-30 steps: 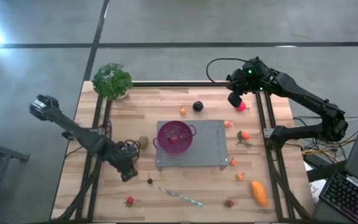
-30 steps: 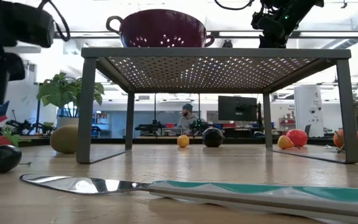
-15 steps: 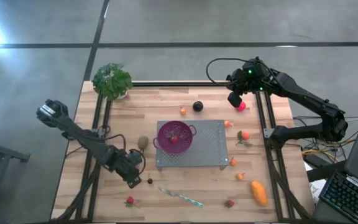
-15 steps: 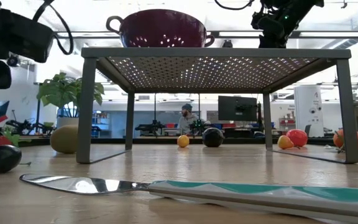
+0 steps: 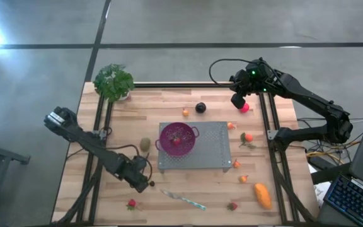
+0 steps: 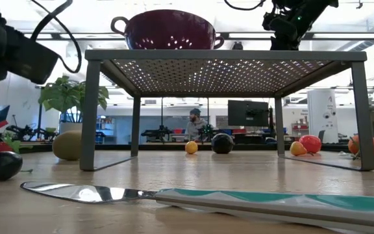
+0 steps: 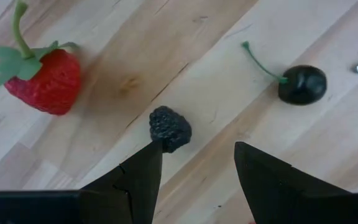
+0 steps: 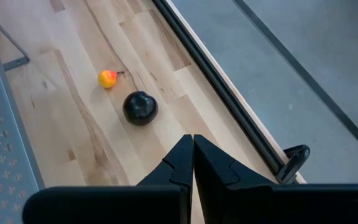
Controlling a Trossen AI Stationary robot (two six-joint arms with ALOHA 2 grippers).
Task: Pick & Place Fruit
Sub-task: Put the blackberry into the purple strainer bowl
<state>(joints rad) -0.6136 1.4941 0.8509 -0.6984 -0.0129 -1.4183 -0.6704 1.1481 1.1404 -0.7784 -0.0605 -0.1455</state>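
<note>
Fruit, small toy pieces, mostly lay scattered on the wooden counter (image 5: 169, 195), only one red piece sat in the purple colander (image 5: 176, 138), while the left end effector (image 7: 194, 165) hung part-open over a bumpy black berry (image 7: 170, 127), the right end effector (image 8: 192, 155) shut, empty.

pale wood table (image 5: 188, 195) (matt), perforated metal rack (image 5: 213, 148), glossy cherry (image 7: 302, 84)

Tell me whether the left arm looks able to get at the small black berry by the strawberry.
Probably yes. The left gripper is open just short of the black berry; strawberry and cherry lie apart from it, nothing between.
</note>
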